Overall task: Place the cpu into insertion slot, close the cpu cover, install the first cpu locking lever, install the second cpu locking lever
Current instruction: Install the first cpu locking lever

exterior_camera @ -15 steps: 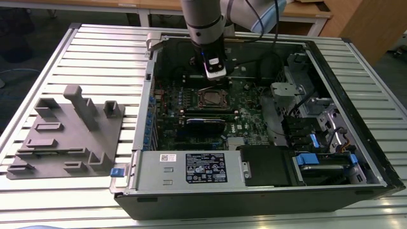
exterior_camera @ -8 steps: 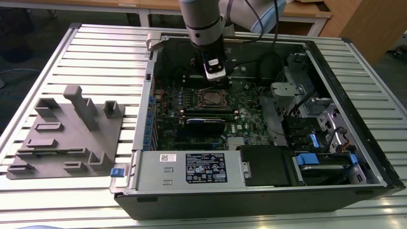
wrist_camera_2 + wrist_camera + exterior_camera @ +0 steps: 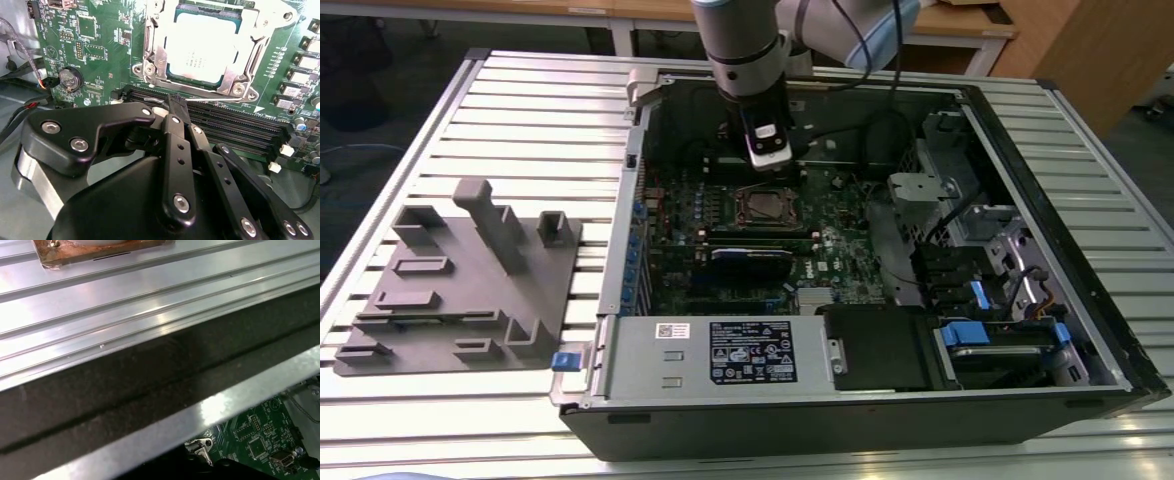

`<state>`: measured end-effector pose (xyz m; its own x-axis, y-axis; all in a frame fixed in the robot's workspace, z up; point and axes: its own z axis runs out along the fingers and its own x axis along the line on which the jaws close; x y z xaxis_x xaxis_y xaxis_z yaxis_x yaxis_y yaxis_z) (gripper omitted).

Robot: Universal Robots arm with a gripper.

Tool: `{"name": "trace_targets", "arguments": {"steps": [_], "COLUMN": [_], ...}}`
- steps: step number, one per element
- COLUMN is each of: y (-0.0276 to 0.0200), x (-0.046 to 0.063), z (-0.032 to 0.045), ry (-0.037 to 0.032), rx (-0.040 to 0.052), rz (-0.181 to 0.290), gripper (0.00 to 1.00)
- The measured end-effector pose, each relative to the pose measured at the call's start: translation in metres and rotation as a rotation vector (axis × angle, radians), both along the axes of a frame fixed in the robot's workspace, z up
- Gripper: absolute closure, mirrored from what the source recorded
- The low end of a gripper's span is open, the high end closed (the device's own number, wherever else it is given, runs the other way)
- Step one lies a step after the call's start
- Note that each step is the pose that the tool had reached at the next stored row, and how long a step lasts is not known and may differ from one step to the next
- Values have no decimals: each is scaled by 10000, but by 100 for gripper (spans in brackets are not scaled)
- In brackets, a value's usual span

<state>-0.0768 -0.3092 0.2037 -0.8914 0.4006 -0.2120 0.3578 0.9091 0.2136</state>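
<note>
The gripper [image 3: 176,102] is hanging inside the open computer case [image 3: 1067,395], just beside the insertion slot [image 3: 767,206] in the exterior view, and its black fingers [image 3: 175,131] are sitting pressed together with nothing visibly pinched between them. In the second wrist view the fingertips are hovering right at a thin metal rod, probably one of the cpu locking levers [image 3: 220,99], which is running along the near edge of the socket; whether the tips are actually touching it I cannot tell.

The cpu [image 3: 202,47] is lying in the slot, its pale silvery top showing through the big window of the cpu cover [image 3: 152,55], and that cover is looking flat down over it (so the chip and the cover appear dealt with, and the work seems to be on the levers).

Now the risks. That lever is thin and springy: if the closed tips are pushing it off-centre, it could slide off the fingers and snap back. The black memory slots [image 3: 235,131] are sitting just beside the fingertips, so a push drifting sideways could scrape them or the green motherboard [image 3: 95,55]. And if the lever is missing its retaining hook, the cover would be staying unclamped.
</note>
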Motion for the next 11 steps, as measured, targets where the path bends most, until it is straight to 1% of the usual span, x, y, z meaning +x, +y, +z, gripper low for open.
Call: {"name": "trace_targets", "arguments": {"steps": [3, 8, 11], "y": [11, 42, 47], "x": [-1, -1, -1], "z": [-2, -5, -6], "ry": [-10, -14, -14], "rx": [-36, -40, -41], "rz": [-10, -77, -91], "gripper": [89, 89, 89]}}
